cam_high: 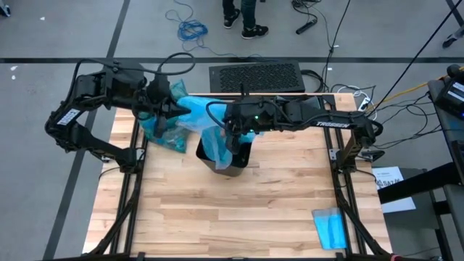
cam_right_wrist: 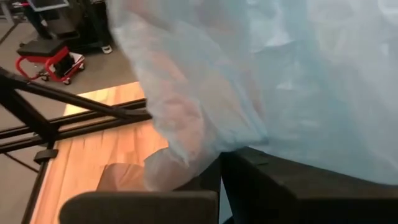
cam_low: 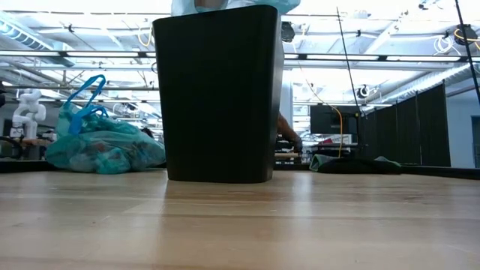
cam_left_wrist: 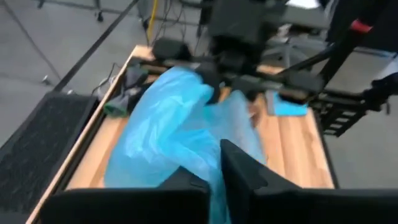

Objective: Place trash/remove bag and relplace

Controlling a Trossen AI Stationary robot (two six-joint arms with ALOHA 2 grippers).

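Both grippers, left (cam_high: 168, 109) and right (cam_high: 233, 134), pinch the sky-blue bag (cam_high: 199, 116) stretched between them over the bin (cam_high: 226, 156), evidently to line it, the tied full bag (cam_high: 163, 134) set aside.

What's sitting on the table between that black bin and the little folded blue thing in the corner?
Nothing: in the high view only bare wooden table lies between the black bin and the folded blue cloth.

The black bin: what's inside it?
A light blue bag hangs into the black bin, with the right end effector over the rim. Anything deeper is hidden.
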